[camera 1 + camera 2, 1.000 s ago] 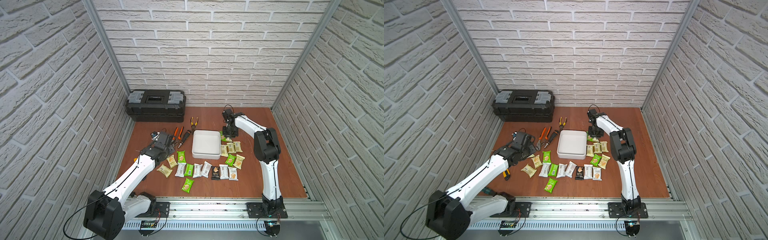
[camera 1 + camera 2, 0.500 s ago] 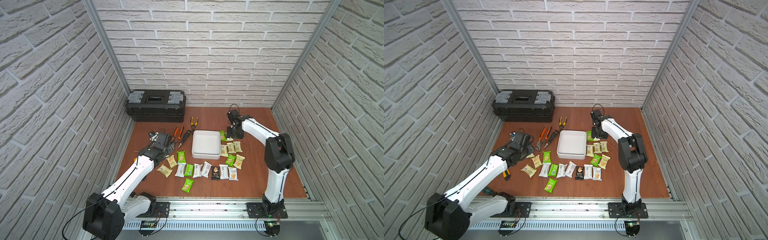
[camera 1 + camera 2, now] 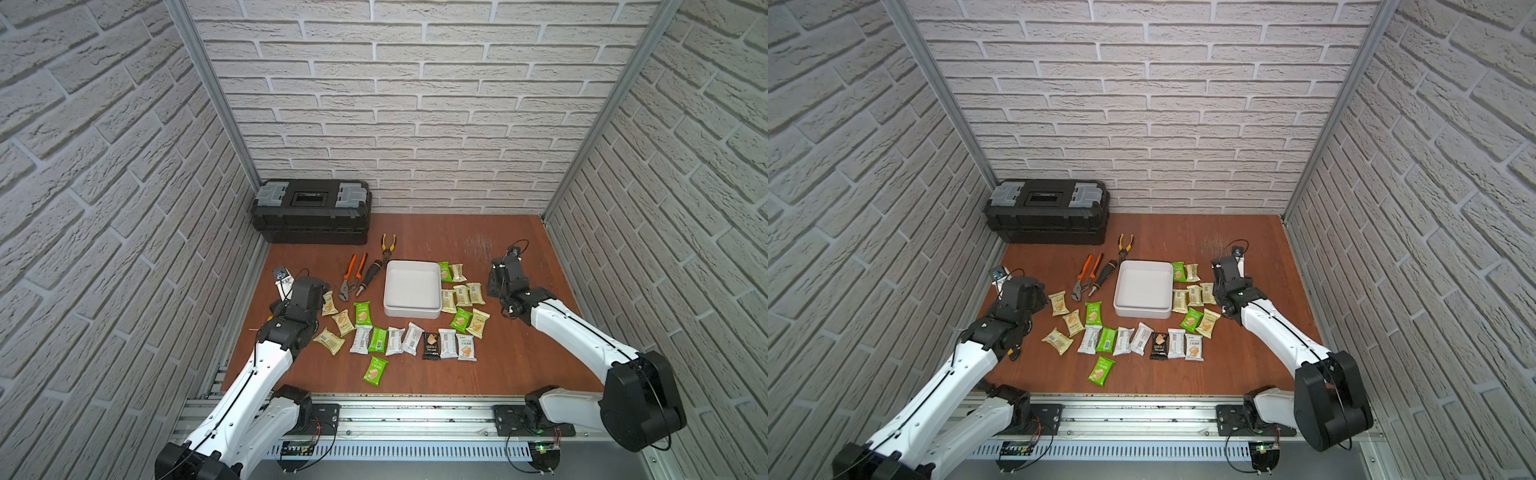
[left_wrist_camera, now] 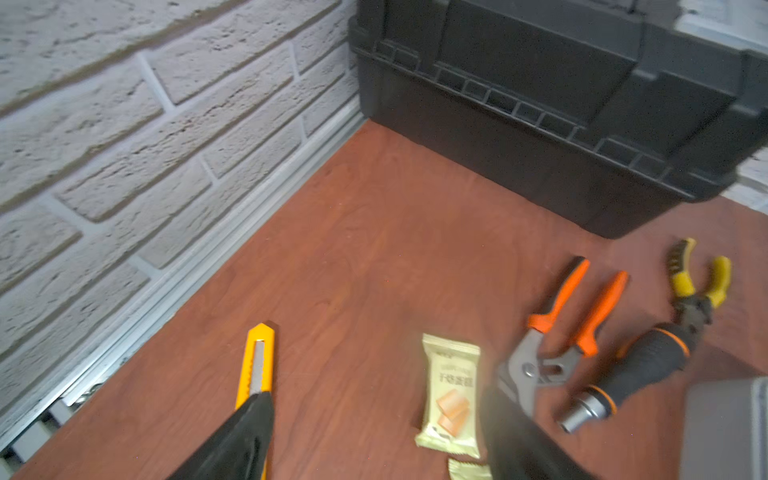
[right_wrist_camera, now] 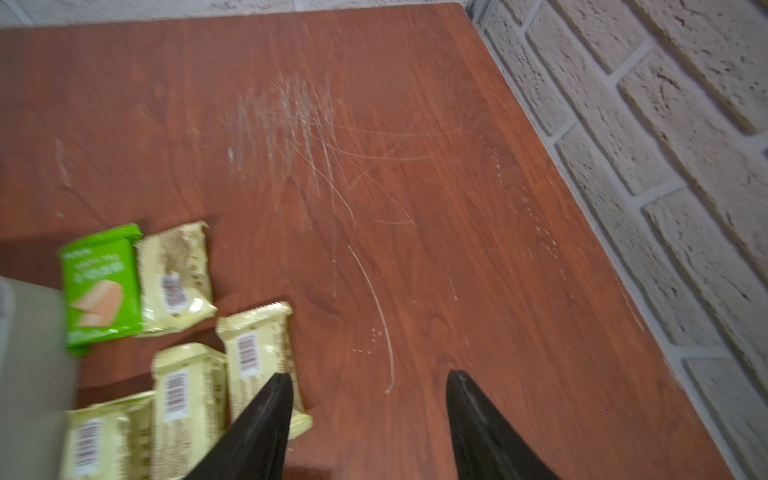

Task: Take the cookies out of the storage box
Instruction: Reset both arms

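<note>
box (image 3: 411, 291): upright mid-table, just right of the pliers (image 3: 351, 276) and screwdriver (image 3: 370, 276).
cookies (image 3: 432, 345): all flat on the table (image 3: 519, 361) outside the box. Some hug its right wall, a row runs along its near side, a few sit toward the left edge, and one green one lies alone nearer the near edge.
left gripper (image 4: 376, 399): fingers spread, near the left edge, a yellow cookie on the table between them, knife (image 4: 257, 361) by one finger.
right gripper (image 5: 369, 376): fingers spread, gripping nothing, over bare wood right of the cookies.
room: bare wood in the far right corner and along the near edge; toolbox (image 3: 311, 212) fills the far left corner.
</note>
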`<move>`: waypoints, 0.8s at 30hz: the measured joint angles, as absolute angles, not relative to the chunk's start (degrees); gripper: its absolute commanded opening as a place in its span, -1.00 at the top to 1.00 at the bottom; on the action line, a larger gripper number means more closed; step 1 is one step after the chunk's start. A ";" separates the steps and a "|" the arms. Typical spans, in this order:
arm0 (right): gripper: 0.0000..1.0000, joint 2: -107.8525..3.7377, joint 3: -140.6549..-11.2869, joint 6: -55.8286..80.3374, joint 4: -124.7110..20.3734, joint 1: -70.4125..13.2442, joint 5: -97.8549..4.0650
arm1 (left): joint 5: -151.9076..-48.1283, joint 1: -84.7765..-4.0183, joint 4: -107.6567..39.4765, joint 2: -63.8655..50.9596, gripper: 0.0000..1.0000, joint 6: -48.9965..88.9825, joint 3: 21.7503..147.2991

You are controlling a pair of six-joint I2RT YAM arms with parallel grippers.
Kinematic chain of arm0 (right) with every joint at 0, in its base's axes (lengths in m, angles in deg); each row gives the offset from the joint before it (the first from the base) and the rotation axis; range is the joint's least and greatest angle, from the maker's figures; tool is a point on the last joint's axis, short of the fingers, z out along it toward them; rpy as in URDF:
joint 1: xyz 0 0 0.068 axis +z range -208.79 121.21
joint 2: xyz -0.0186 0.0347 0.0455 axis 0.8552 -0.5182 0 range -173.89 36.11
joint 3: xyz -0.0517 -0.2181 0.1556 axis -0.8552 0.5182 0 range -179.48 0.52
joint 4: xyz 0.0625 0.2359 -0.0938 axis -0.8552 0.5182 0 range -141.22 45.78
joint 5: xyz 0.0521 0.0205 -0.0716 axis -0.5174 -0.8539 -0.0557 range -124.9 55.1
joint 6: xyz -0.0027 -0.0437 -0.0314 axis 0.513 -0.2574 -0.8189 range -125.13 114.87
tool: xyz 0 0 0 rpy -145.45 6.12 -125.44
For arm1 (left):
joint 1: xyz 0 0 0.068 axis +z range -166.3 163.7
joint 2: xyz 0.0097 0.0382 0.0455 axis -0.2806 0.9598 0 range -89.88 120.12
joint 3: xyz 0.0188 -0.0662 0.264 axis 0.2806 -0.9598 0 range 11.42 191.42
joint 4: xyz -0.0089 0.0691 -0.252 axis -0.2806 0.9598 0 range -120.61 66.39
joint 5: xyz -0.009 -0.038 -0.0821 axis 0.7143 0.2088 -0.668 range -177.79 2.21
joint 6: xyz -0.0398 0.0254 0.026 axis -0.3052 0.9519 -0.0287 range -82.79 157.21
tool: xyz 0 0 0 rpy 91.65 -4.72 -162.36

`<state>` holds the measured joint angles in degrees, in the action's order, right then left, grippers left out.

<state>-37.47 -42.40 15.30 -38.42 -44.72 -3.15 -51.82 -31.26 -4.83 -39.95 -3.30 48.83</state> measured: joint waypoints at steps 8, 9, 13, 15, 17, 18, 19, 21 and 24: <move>-0.46 -43.35 -39.14 4.17 -53.61 -49.42 -2.73 | -54.84 -21.12 -13.20 -38.55 -0.76 8.18 44.41; -0.46 -43.77 -39.14 3.01 -55.01 -49.64 -3.04 | -55.47 -20.16 -13.88 -38.22 -0.77 9.29 44.15; -0.47 -46.04 -37.11 -0.92 -64.76 -51.10 -5.64 | -58.58 -16.29 -19.32 -35.67 -0.78 14.58 43.01; -0.47 -47.90 -35.01 -2.21 -69.74 -52.24 -7.41 | -60.17 -14.91 -22.68 -34.33 -0.78 17.05 41.62; -0.47 -50.11 -32.85 -3.48 -73.87 -53.09 -9.38 | -62.55 -13.38 -25.46 -32.98 -0.78 19.78 40.04; -0.47 -50.81 -31.93 -3.90 -75.27 -53.38 -10.12 | -63.87 -12.77 -26.60 -32.58 -0.79 20.96 39.39; -0.49 -51.11 -30.88 -4.27 -76.32 -53.62 -11.39 | -65.18 -12.24 -28.06 -32.26 -0.79 22.34 38.62; -0.50 -50.98 -28.74 -4.64 -79.31 -54.32 -13.73 | -67.54 -11.44 -30.95 -31.91 -0.79 24.44 37.33; -0.58 -50.89 -26.94 -4.64 -82.81 -55.93 -18.08 | -71.08 -10.89 -36.11 -30.55 -0.79 27.41 35.74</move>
